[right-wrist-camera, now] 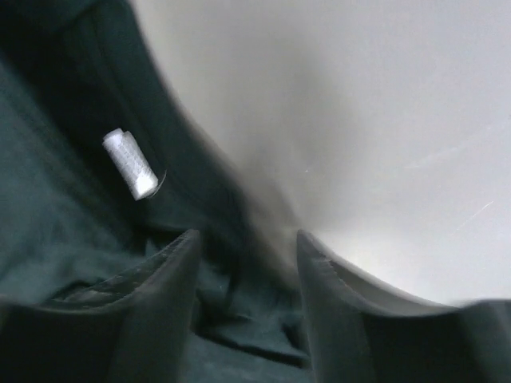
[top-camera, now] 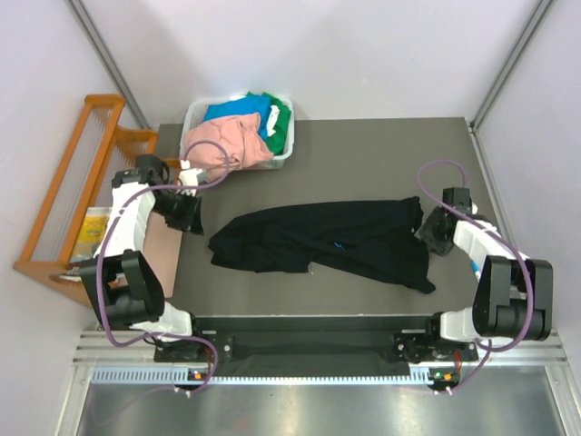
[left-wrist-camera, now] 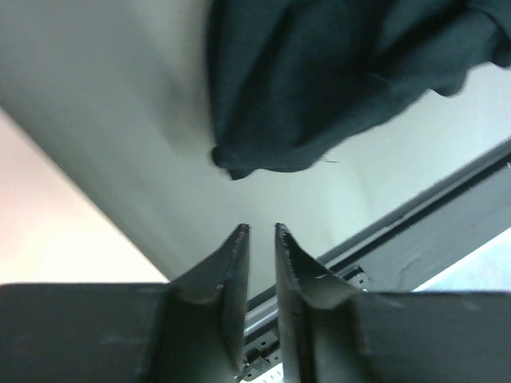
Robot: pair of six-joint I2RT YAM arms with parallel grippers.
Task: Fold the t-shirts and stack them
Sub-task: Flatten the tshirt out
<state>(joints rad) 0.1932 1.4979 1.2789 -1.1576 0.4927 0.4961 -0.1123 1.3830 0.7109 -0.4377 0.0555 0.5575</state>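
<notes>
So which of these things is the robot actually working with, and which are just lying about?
Part of the job: black shirt on the table; pink shirt, blue shirt and green shirt in the bin.
Just lying about: wooden rack beside the table; the bin itself only holds shirts.

Black-white arms (top-camera: 134,211), purple cables (top-camera: 439,164)

From above we see soft, even light. The tabletop (top-camera: 363,154) reads flat grey with only faint shadows, and the black shirt (top-camera: 336,241) is so dark that its folds barely show. The metal strip (top-camera: 272,404) beyond the near edge shines. Both wrist views turn dim at the cloth. The left one is softly unfocused; the right one is smeared with blur, its tabletop washed pale.
</notes>
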